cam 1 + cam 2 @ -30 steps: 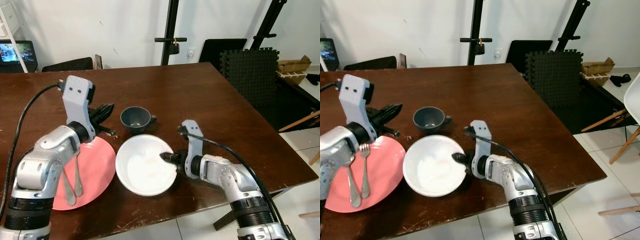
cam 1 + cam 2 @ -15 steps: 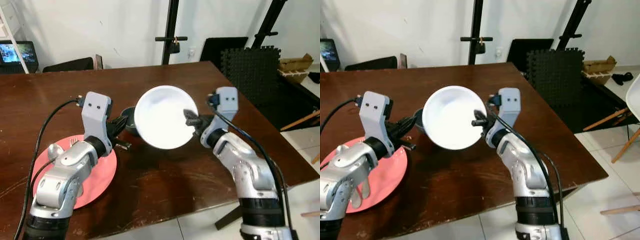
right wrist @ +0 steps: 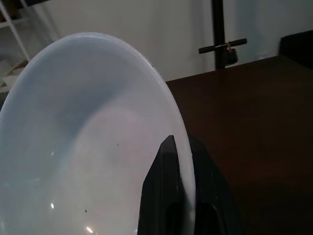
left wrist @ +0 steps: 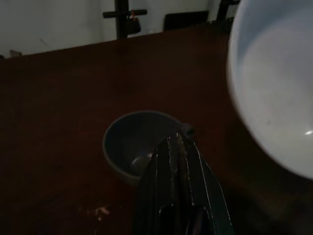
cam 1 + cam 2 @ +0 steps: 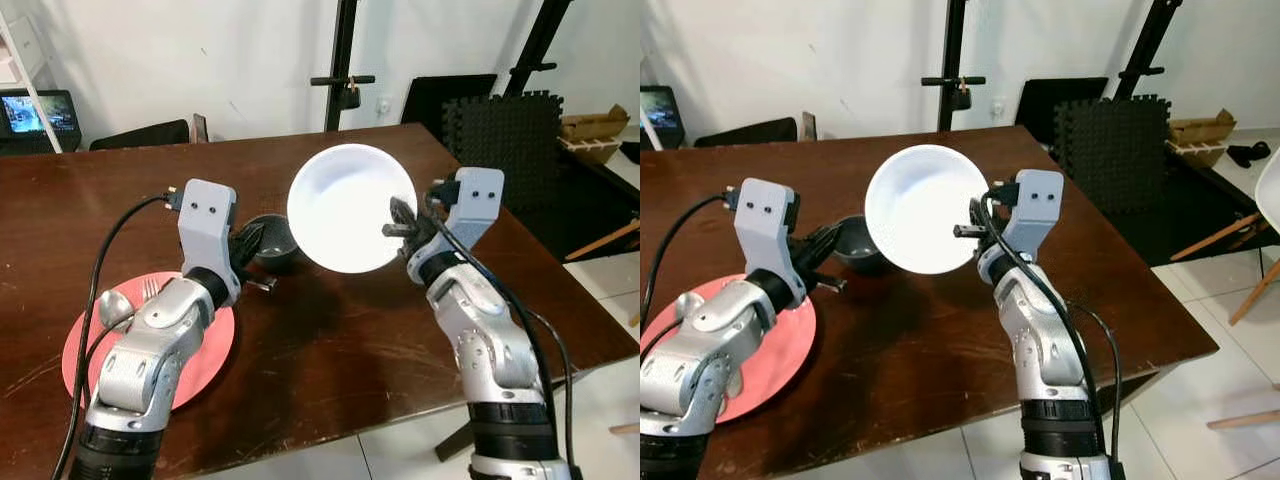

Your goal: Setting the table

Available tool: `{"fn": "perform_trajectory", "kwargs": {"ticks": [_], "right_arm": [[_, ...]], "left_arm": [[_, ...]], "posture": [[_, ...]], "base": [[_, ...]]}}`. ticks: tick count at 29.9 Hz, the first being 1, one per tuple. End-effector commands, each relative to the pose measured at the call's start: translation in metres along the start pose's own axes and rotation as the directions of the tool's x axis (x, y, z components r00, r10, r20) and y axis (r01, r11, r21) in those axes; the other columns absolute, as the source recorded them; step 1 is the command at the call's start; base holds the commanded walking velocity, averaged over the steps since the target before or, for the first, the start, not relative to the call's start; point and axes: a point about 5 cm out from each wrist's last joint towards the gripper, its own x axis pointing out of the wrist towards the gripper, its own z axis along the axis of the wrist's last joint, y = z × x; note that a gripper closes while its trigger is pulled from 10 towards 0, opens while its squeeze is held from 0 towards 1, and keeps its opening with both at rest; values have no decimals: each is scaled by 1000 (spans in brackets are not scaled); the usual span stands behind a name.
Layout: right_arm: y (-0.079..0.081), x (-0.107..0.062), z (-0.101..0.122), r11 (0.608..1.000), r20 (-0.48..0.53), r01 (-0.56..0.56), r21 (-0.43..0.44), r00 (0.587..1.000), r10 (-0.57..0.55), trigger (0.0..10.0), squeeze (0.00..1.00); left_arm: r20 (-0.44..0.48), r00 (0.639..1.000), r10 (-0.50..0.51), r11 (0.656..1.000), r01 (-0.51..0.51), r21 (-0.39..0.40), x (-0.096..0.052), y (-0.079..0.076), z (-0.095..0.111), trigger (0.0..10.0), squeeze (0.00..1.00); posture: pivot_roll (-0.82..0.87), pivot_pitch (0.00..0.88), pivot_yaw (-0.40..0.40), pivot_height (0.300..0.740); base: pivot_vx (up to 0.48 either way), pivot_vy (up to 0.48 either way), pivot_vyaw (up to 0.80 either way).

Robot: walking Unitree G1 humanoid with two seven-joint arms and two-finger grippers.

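Note:
A white bowl (image 5: 350, 208) hangs tilted in the air above the dark wooden table (image 5: 330, 340), its inside facing me. My right gripper (image 5: 394, 222) is shut on the bowl's right rim; the right wrist view shows one finger (image 3: 164, 181) inside the bowl (image 3: 88, 137) and the other behind the rim. A dark blue-grey cup (image 5: 270, 243) stands on the table, below and left of the bowl. My left gripper (image 4: 178, 141) hovers just over the cup (image 4: 132, 147), shut, with nothing seen between its fingers. A pink plate (image 5: 195, 350) at front left carries a spoon (image 5: 110, 306) and a fork (image 5: 150, 290).
The table's front edge and right corner are close to my arms. Beyond the table stand a black metal stand (image 5: 340, 60), black foam mats (image 5: 500, 130), a dark chair back (image 5: 140, 132) and a lit screen (image 5: 35, 110) at far left.
My right gripper has lifted the white bowl off the table, up and to the right, tilting it on edge. My left gripper has moved from the plate's rim to the cup.

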Motion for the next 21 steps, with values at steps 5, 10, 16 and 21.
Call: {"fn": "perform_trajectory", "kwargs": {"ticks": [5,10,16,21], "right_arm": [[-2,-1,-7,998,11,44,-53,999,-43,10000,0],[1,-1,-6,996,34,38,-76,999,-35,10000,0],[4,1,-7,996,40,30,-82,999,-27,10000,0],[6,1,-7,997,44,20,-70,999,-17,10000,0]], "left_arm": [[-37,999,19,999,-18,27,-1,0,-14,10000,0],[-11,998,56,998,-56,23,3,8,-9,10000,0],[10,999,49,998,-50,26,5,6,-6,10000,0],[27,999,28,999,-28,18,4,0,-5,10000,0]], "posture": [[-16,106,67,740],[-8,107,60,740],[9,114,51,740],[7,118,43,740]], "base": [[0,0,0],[0,0,0],[0,0,0],[0,0,0]]}}
